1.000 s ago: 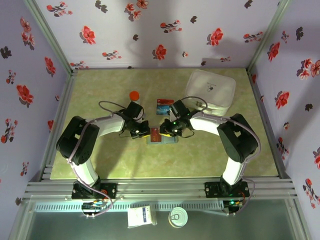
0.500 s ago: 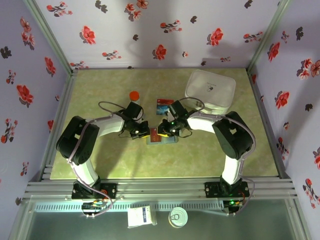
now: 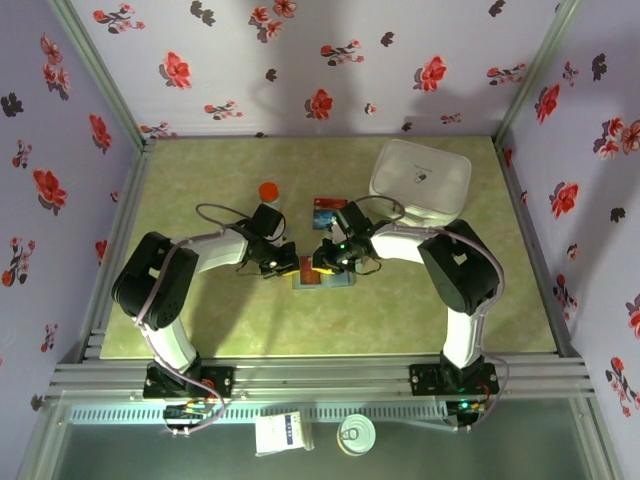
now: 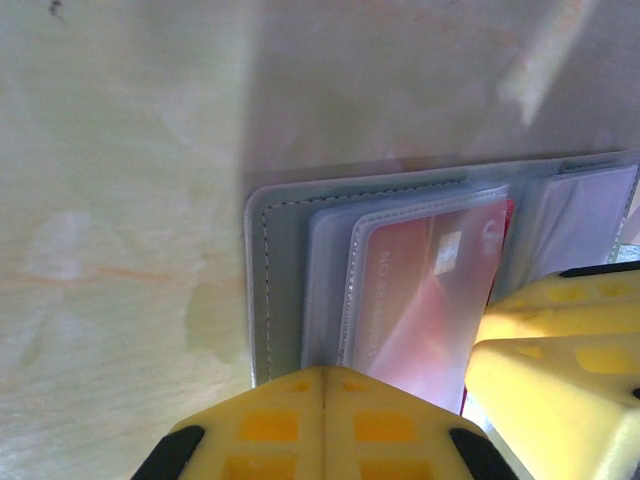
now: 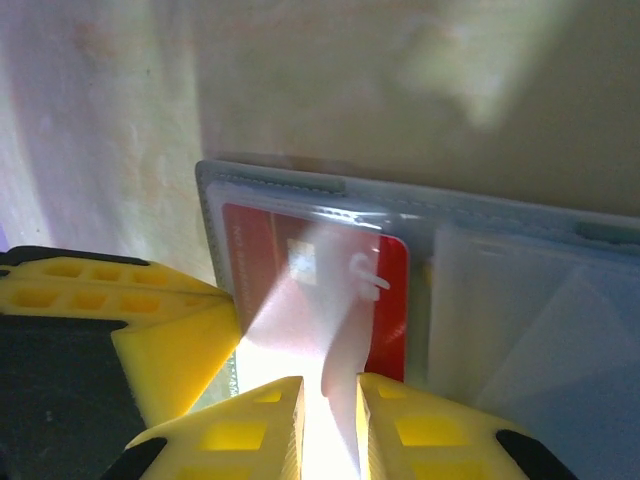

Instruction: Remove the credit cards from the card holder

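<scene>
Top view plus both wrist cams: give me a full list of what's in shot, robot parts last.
card holder: one, grey-blue, open flat at table centre
red card: one, red, under the holder's clear sleeve
loose card: one, teal and red, on the table just behind the holder
lidded box: one, white, far right of the table
red-capped item: one, red top, behind the left arm
small box: one, white with blue, near ledge
round tin: one, pale, near ledge beside the small box
table: one, pale green
left gripper: one, yellow fingers, shut, at the holder's edge
right gripper: one, yellow fingers, slightly open, over the red card
</scene>
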